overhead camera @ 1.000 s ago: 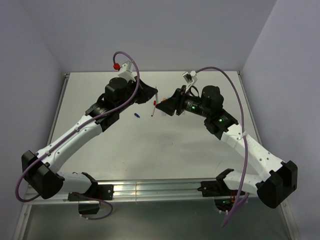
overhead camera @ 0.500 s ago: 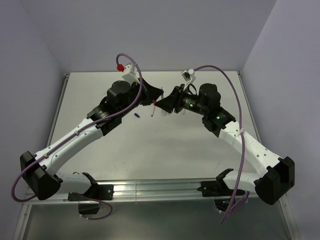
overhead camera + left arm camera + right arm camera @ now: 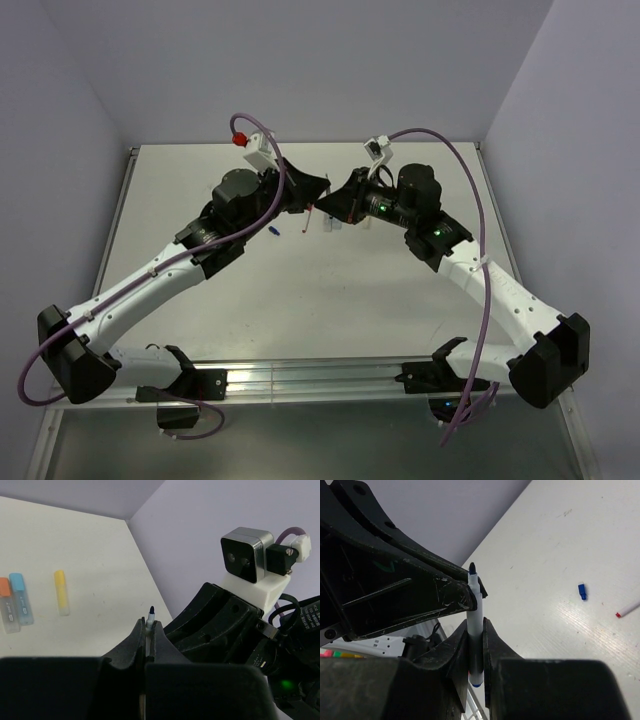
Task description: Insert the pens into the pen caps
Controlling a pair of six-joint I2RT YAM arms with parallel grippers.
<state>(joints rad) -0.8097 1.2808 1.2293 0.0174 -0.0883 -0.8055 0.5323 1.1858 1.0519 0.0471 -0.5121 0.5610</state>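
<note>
A thin white pen (image 3: pixel 474 605) with a dark blue tip stands upright between both grippers above the middle of the table. My right gripper (image 3: pixel 475 625) is shut on its lower barrel. My left gripper (image 3: pixel 146 626) is shut on the same pen (image 3: pixel 150 616) just below the tip. In the top view the two grippers meet, left (image 3: pixel 312 192) against right (image 3: pixel 325 208). A dark blue pen cap (image 3: pixel 582 591) lies loose on the table. Beside it lies a thin white pen with a red tip (image 3: pixel 627 609).
Three stubby pale pens lie side by side on the table, topped orange (image 3: pixel 6 605), light blue (image 3: pixel 21 597) and yellow (image 3: pixel 61 592). The dark blue cap (image 3: pixel 273 231) sits left of the grippers. The walls close the table at the back and sides.
My right gripper has shut on the blue-tipped pen that the left gripper holds. Both arms have drawn a little closer together over the table's middle.
</note>
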